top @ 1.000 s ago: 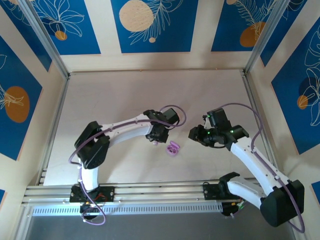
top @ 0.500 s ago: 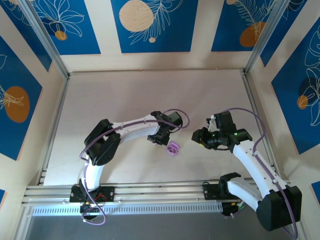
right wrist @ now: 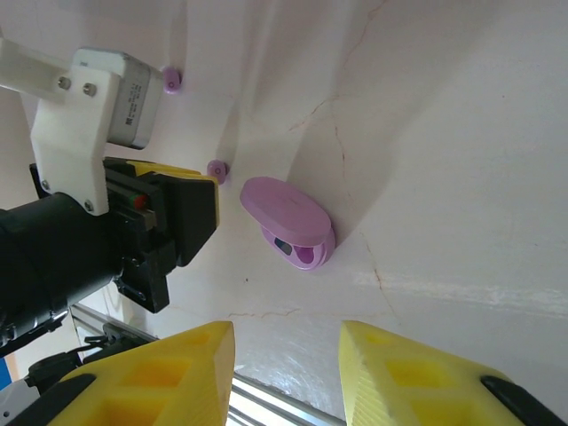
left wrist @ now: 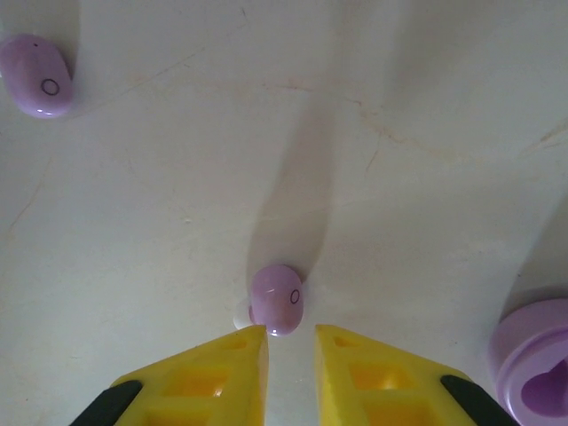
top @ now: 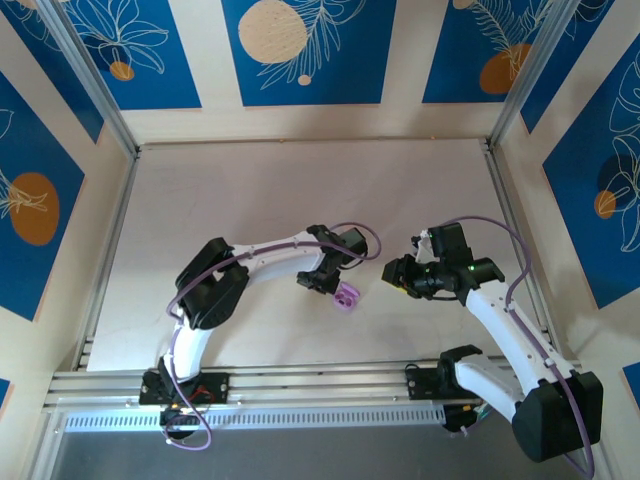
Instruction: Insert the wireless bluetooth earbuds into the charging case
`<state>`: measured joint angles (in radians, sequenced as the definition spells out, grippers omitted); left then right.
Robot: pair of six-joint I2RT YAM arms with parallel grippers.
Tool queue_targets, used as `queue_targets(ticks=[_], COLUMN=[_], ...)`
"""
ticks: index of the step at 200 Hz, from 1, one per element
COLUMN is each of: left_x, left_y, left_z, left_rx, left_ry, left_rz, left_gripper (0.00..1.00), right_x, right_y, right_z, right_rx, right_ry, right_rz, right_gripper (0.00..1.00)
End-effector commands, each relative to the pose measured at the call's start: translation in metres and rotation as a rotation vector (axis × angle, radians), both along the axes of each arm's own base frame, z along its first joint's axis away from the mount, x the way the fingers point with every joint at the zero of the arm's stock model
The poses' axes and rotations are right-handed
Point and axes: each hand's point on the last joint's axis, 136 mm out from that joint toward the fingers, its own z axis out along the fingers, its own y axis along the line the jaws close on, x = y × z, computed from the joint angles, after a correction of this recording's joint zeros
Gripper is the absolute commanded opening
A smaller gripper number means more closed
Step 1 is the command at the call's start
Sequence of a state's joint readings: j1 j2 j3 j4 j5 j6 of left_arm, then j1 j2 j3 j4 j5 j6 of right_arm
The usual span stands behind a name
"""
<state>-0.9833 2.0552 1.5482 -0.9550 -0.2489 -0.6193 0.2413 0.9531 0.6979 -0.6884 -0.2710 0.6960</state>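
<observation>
The pale cream table [top: 300, 190] carries faint hairline cracks, visible in the wrist views. An open purple charging case [top: 346, 296] rests on it, just below centre of the top view. In the left wrist view, one purple earbud [left wrist: 277, 299] lies at lower centre. A second purple earbud [left wrist: 37, 74] lies at upper left, well apart.

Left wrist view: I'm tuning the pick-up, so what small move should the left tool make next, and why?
Probably widen the left tool slightly and ease forward over the purple earbud. The bud lies on the table just beyond the yellow fingertips, ungripped, and looks about as wide as the narrow gap between them.
</observation>
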Motion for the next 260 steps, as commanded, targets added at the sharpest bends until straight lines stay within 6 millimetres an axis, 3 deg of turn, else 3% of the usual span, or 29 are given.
queue_targets(ticks=[1, 260], left_x=[0.000, 0.001], left_y=[0.001, 0.005], left_z=[0.002, -0.009], left_rx=[0.040, 0.144], left_ry=[-0.009, -0.015], left_rz=[-0.010, -0.032], left_gripper=[0.20, 0.24], right_x=[-0.004, -0.006], right_y=[0.003, 0.001], right_z=[-0.003, -0.004], right_rx=[0.021, 0.053], right_ry=[0.010, 0.008], right_rz=[0.025, 0.024], right_gripper=[0.37, 0.37])
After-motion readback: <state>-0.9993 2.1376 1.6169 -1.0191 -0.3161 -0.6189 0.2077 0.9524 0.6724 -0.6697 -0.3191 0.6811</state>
